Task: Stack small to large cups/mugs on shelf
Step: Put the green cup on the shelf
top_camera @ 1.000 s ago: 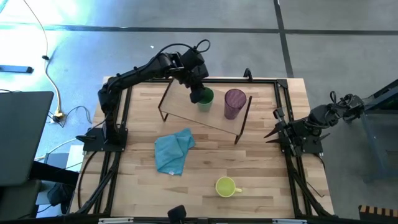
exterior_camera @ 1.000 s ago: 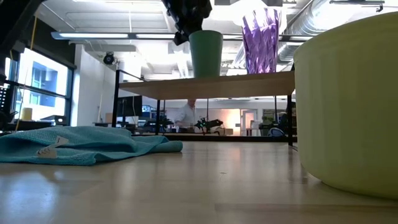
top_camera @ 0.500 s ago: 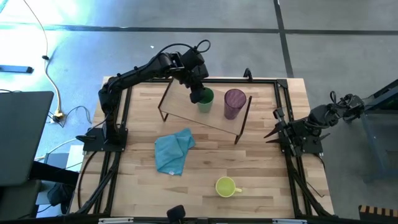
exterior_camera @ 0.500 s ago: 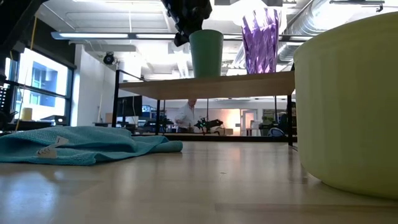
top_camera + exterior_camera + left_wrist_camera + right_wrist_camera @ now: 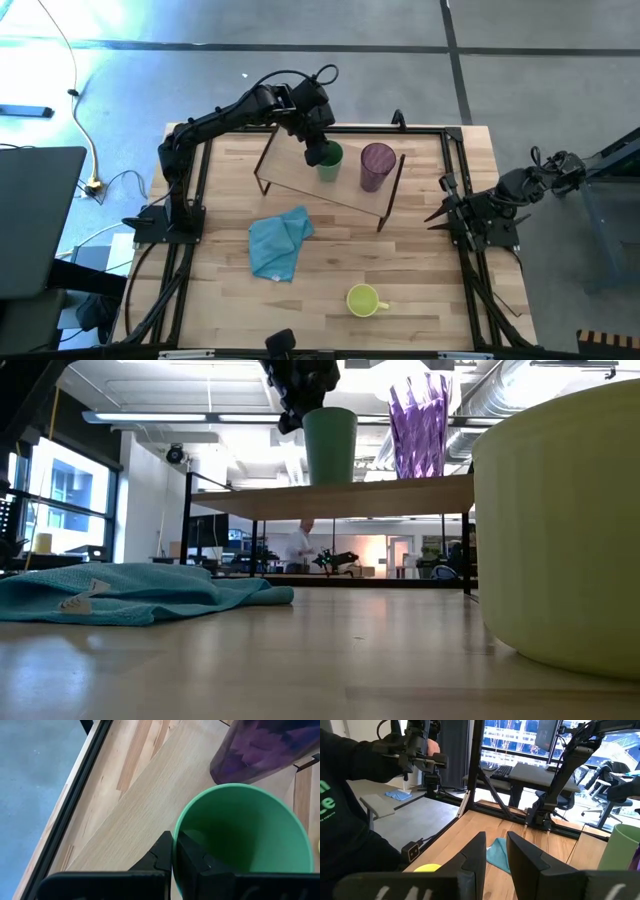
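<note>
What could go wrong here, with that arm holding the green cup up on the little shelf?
The left gripper pinches only the green cup's rim, so the cup could tip as it lets go. The purple tumbler stands close beside it and might get knocked. Both sit on a narrow shelf, so a nudge could send one off.

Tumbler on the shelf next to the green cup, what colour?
Translucent purple tumbler, faceted. Shows best in the low view, standing on the shelf.
</note>
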`<state>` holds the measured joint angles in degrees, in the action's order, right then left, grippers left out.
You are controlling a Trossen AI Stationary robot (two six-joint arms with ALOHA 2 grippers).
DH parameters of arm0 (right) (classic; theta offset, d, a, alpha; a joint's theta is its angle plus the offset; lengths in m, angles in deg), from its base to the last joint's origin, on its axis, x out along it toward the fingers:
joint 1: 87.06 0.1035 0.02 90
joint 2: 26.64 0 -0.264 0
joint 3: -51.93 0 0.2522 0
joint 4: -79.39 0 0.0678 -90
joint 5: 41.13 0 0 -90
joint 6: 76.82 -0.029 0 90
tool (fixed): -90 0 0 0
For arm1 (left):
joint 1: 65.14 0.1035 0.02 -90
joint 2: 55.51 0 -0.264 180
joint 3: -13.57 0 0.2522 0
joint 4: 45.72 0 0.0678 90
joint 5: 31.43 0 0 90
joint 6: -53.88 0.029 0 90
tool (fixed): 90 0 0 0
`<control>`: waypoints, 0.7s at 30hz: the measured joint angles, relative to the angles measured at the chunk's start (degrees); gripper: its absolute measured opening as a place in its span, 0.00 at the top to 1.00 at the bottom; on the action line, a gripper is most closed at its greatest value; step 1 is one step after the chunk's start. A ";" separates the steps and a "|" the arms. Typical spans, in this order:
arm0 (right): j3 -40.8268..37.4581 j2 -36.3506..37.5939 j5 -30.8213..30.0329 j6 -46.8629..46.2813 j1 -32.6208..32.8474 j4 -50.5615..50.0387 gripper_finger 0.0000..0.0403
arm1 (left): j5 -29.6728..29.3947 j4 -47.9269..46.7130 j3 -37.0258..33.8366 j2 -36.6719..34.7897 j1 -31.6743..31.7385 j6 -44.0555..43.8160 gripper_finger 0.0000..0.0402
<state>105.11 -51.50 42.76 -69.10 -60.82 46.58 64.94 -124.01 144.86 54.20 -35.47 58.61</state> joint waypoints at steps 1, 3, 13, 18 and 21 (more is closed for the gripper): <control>0.00 0.00 0.01 0.00 -0.02 0.00 0.83 | -0.06 0.00 0.00 0.00 0.23 0.00 1.00; 0.00 0.00 0.00 0.02 -0.02 0.00 0.83 | -0.17 -0.51 -0.06 -0.31 0.43 -0.02 1.00; 0.00 0.02 0.02 0.20 0.00 -0.26 0.83 | -0.04 -1.45 -0.11 -0.79 0.74 0.16 1.00; 0.00 0.02 0.02 -0.17 0.00 -0.28 0.83 | 0.43 -1.29 -0.13 -0.79 0.74 0.18 1.00; 0.00 0.02 0.02 -0.12 0.00 -0.31 0.83 | 0.47 -1.26 -0.13 -0.79 0.74 0.18 1.00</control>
<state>105.11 -51.48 42.78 -69.22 -60.82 46.27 65.41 -125.27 144.73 53.41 -34.73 58.79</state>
